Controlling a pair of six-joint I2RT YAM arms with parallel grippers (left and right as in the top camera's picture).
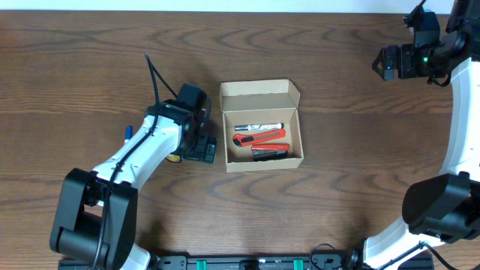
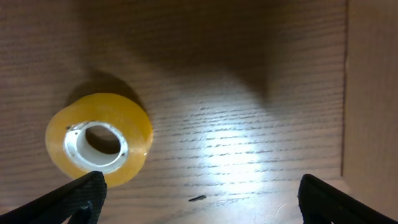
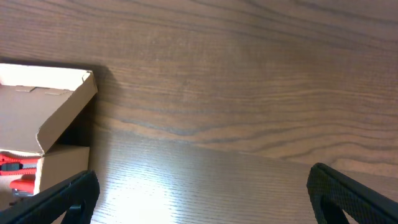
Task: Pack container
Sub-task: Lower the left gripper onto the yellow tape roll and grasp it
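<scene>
Since the yellowish round tape roll (image 2: 99,140) lies flat beside the wide-open, empty left gripper (image 2: 208,199), that arm is nearer; the small tan cardboard container (image 1: 259,93) sits open just to its right.

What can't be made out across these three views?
Tape roll: overhead, nearly all hidden beneath the left arm.
Blue item: overhead, mostly under the same arm, too small to identify.
Container contents: right wrist view, cut off by the left edge.
Left fingers: left wrist view, only tips show.
</scene>
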